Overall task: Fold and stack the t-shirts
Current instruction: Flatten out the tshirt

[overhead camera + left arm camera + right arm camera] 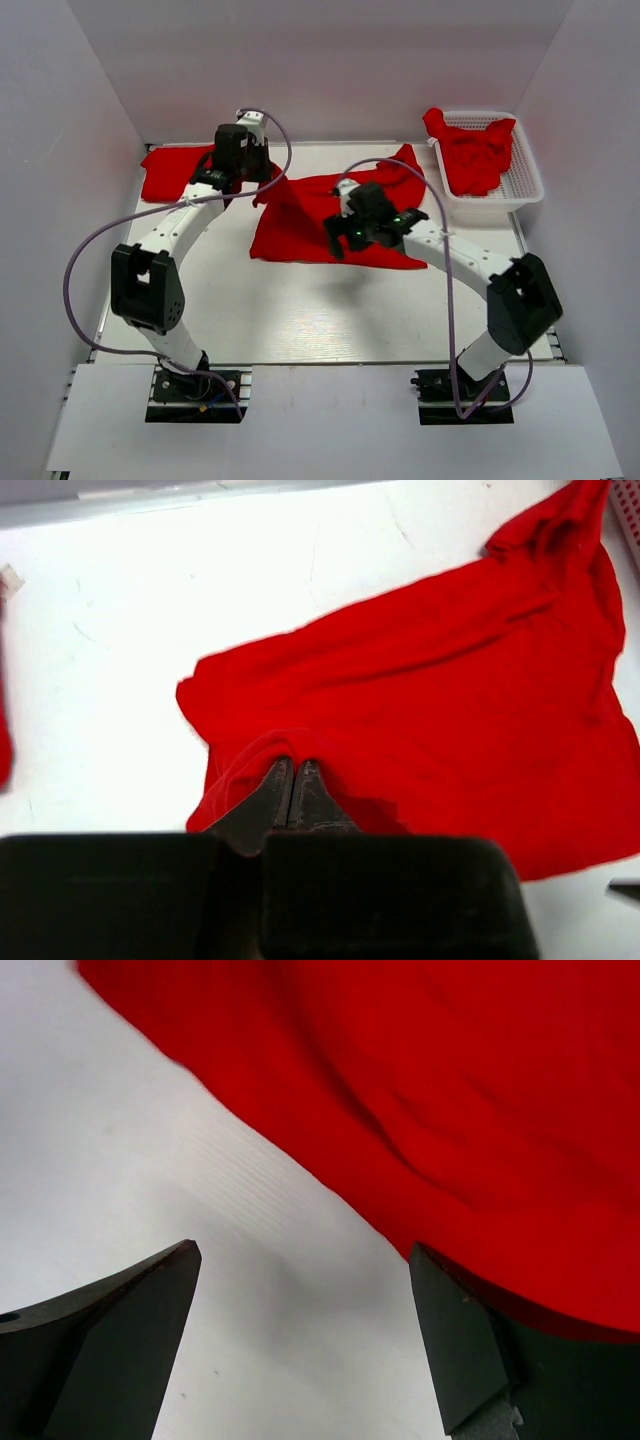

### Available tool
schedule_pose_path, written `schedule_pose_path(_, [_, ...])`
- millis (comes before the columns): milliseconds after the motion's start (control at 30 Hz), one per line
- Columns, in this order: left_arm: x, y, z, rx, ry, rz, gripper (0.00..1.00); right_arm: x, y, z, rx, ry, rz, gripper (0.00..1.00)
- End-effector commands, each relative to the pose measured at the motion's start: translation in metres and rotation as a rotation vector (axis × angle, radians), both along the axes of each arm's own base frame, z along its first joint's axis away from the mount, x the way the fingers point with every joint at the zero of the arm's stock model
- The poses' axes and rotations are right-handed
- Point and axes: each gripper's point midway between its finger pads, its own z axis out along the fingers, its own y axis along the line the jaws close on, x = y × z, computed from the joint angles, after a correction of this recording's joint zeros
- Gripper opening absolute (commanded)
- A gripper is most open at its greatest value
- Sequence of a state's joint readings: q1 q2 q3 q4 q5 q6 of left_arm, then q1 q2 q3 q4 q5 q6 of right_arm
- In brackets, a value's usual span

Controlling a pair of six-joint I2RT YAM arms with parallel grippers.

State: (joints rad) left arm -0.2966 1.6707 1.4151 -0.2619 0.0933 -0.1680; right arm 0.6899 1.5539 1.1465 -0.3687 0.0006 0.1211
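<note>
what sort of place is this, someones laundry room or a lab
Probably a robot lab test cell, not a home. Plain white walls box in a white table, the left arm and right arm are bolted at its near edge, and red t-shirts lie beside a mesh basket.

The middle t-shirt [330, 222] is plain bright red and lies mostly flat but rumpled at the centre of the table [300, 320], with one sleeve reaching toward the far right. Its far-left edge is bunched into a raised fold, pinched in my left gripper [293, 768]. A second t-shirt [168, 172] lies folded at the far left. More t-shirts [475, 155] sit crumpled in the white basket [528, 192], one draped over its far-left rim.
</note>
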Motion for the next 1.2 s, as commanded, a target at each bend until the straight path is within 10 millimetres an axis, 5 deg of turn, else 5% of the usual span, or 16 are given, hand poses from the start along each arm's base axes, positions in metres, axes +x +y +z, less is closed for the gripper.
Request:
schedule_pose_path(0, [0.013, 0.008, 0.013, 0.036, -0.019, 0.013, 0.0, 0.01, 0.069, 0.039, 0.097, -0.142, 0.199, 0.9])
schedule_pose_path(100, [0.022, 0.006, 0.007, 0.048, -0.009, 0.008, 0.0, 0.006, 0.11, 0.044, 0.079, -0.19, 0.3, 0.9])
schedule_pose_path(133, [0.022, 0.005, 0.005, 0.051, 0.002, 0.008, 0.0, 0.004, 0.12, 0.021, 0.038, -0.162, 0.325, 0.9])
schedule_pose_path(233, [0.028, 0.004, 0.002, 0.064, 0.017, 0.003, 0.0, 0.011, 0.155, 0.03, 0.059, -0.223, 0.356, 0.9])
schedule_pose_path(567, [0.045, 0.007, 0.026, 0.044, 0.055, -0.003, 0.0, 0.022, 0.246, 0.009, 0.103, -0.315, 0.372, 0.9])
schedule_pose_path(867, [0.042, 0.014, 0.018, 0.067, 0.108, -0.03, 0.0, 0.039, 0.274, -0.025, 0.098, -0.314, 0.328, 0.9])
schedule_pose_path(1167, [0.039, 0.018, 0.007, 0.082, 0.134, -0.042, 0.0, 0.043, 0.274, -0.074, 0.043, -0.24, 0.297, 0.9])
